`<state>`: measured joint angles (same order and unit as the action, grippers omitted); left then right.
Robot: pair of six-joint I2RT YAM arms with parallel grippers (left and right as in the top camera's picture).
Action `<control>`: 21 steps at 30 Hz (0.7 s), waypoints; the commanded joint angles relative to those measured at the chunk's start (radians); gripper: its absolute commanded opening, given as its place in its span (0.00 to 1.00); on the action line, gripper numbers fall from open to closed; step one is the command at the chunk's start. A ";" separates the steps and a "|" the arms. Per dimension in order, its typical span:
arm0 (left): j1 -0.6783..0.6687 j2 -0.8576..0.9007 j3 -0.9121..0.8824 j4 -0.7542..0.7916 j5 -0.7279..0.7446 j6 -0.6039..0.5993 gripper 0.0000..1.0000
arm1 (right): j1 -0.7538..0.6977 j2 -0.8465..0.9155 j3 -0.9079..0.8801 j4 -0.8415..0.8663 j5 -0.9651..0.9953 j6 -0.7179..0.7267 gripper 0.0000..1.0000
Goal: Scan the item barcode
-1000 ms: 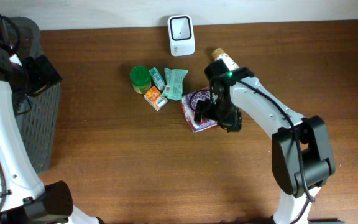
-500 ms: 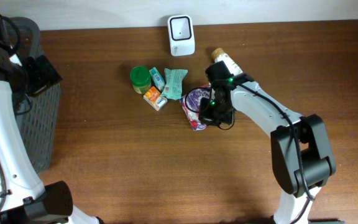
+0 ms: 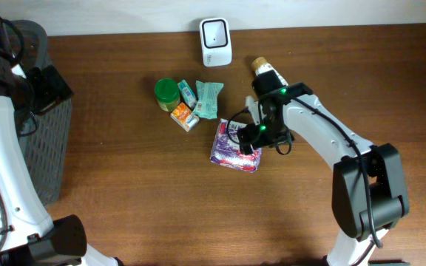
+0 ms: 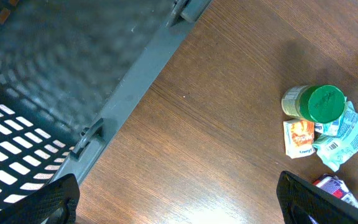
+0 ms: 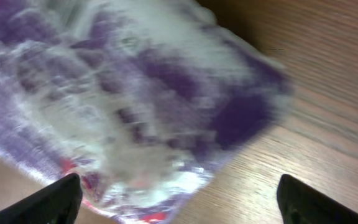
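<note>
Item: purple packet (image 3: 228, 151), robot-side of scanner (image 3: 215, 32); likely soft, light, slick.
Hold: prob. pinch a side edge.
R gripper (image 3: 248, 140): fingers apart, over packet.

The purple packet (image 3: 235, 146) is no longer bunched and tipped up at the 3 o'clock side of the small packs (image 3: 189, 105). It now lies flat on the table, spread wider with its purple-and-white face up, and sits a little further toward 6 o'clock. The right gripper (image 5: 178, 186), pinched down on it half a second ago, now has its fingers wide apart over the packet. Its wrist has swung from the packet's 3 o'clock edge to its 1 o'clock corner.
</note>
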<state>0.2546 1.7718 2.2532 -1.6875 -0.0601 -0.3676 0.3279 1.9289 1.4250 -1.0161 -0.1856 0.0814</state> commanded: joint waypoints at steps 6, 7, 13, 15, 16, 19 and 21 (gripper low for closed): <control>0.004 -0.022 -0.001 -0.001 -0.008 -0.014 0.99 | -0.194 -0.025 -0.008 -0.043 -0.141 0.215 0.99; 0.004 -0.022 -0.001 -0.001 -0.008 -0.014 0.99 | -0.206 -0.025 -0.025 -0.041 -0.160 0.215 0.99; 0.004 -0.022 -0.001 -0.001 -0.008 -0.014 0.99 | -0.217 -0.024 -0.190 0.190 -0.461 0.241 0.99; 0.004 -0.022 -0.001 -0.001 -0.008 -0.014 0.99 | -0.217 -0.024 -0.223 0.242 -0.462 0.288 0.90; 0.004 -0.022 -0.001 -0.001 -0.008 -0.014 0.99 | -0.217 -0.024 -0.249 0.292 -0.461 0.315 0.74; 0.004 -0.022 -0.001 -0.001 -0.008 -0.014 0.99 | -0.217 -0.024 -0.304 0.370 -0.462 0.317 0.57; 0.004 -0.022 -0.001 -0.001 -0.008 -0.014 0.99 | -0.217 -0.024 -0.345 0.420 -0.462 0.319 0.49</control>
<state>0.2546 1.7718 2.2532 -1.6875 -0.0601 -0.3676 0.1101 1.9198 1.1267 -0.6247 -0.6426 0.3885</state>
